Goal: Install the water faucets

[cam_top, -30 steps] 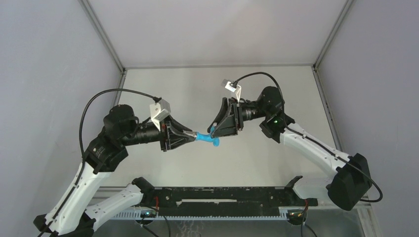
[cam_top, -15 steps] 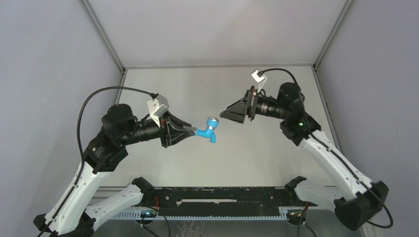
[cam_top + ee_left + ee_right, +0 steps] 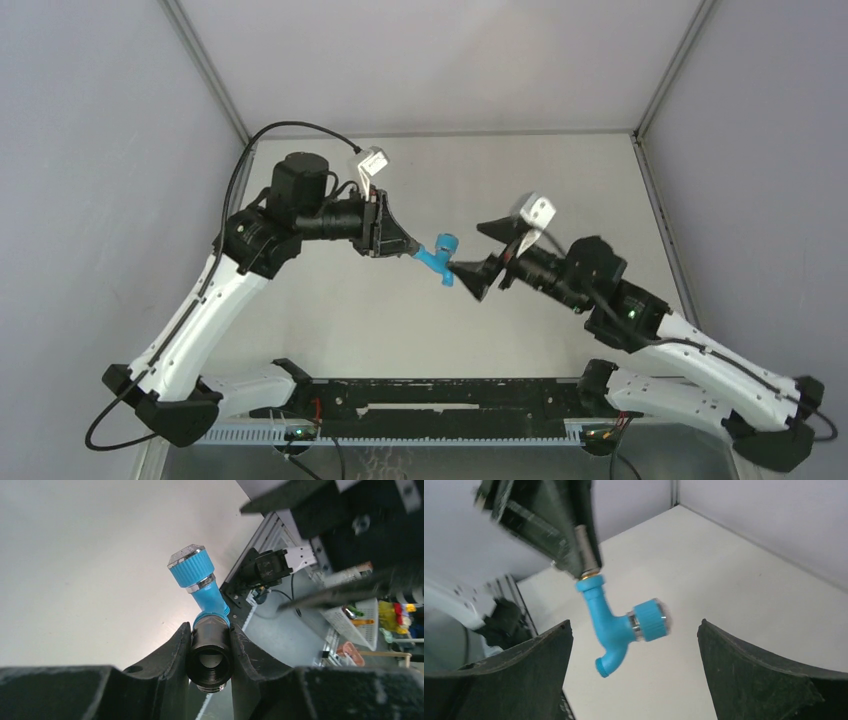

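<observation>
A bright-blue bent water faucet [image 3: 437,256] hangs in the air above the white table [image 3: 560,180]. My left gripper [image 3: 410,247] is shut on the dark grey threaded fitting [image 3: 210,652] at the faucet's end. In the left wrist view the blue body [image 3: 209,596] and its ribbed knob [image 3: 190,569] stick out beyond my left gripper [image 3: 210,647]. My right gripper [image 3: 478,256] faces it from the right, open wide. In the right wrist view the faucet [image 3: 610,625] shows between the spread fingers of my right gripper [image 3: 634,625], and neither finger touches it.
A black rail [image 3: 450,400] runs along the table's near edge between the arm bases. Grey walls and metal frame posts [image 3: 205,65] close in the left, right and back. A white basket of clutter [image 3: 367,627] sits beyond the table edge.
My right gripper let go of the faucet, opened wide, drew back to the right, then returned. My left arm moved the faucet toward the back.
</observation>
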